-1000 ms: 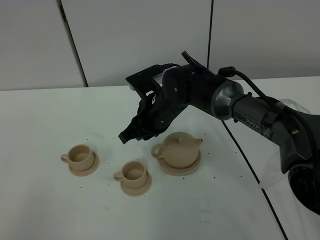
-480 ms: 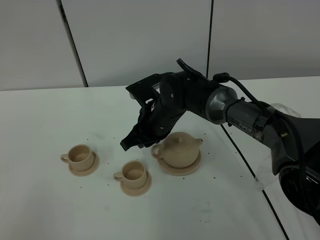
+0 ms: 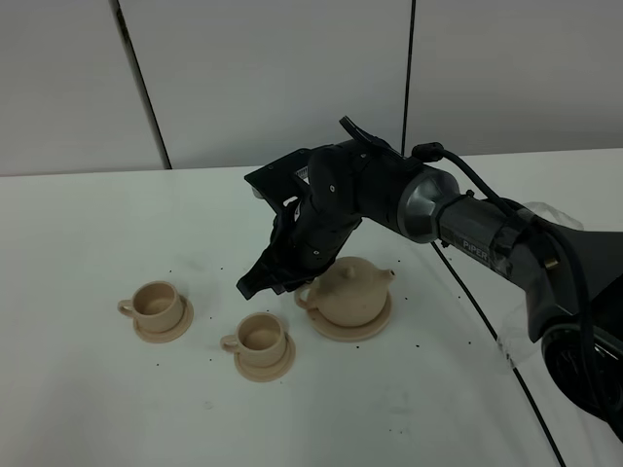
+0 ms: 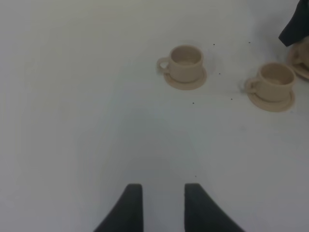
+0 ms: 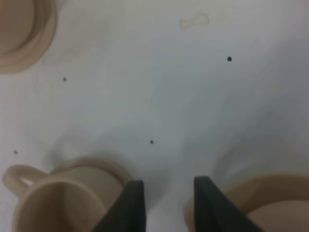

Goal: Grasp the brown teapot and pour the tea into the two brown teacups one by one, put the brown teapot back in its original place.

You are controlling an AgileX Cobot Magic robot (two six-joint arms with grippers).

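The brown teapot (image 3: 348,290) sits on its wide round saucer (image 3: 370,331), handle toward the left and spout toward the right. The two brown teacups (image 3: 156,303) (image 3: 261,335) stand on small saucers to its left. My right gripper (image 3: 261,283) reaches across and hangs open and empty just left of the teapot's handle, above the gap between the teapot and the near cup. In the right wrist view its gripper (image 5: 166,193) sits between that cup (image 5: 63,200) and the teapot's edge (image 5: 263,200). My left gripper (image 4: 161,203) is open and empty, well short of the cups (image 4: 186,62) (image 4: 275,79).
The white table (image 3: 88,399) carries small dark specks around the tea set. A dark cable (image 3: 477,311) runs across the table to the right of the teapot. Grey wall panels (image 3: 273,78) stand behind the table.
My right gripper has moved down and a little right, closer to the teapot's handle. The teapot and cups have not moved.
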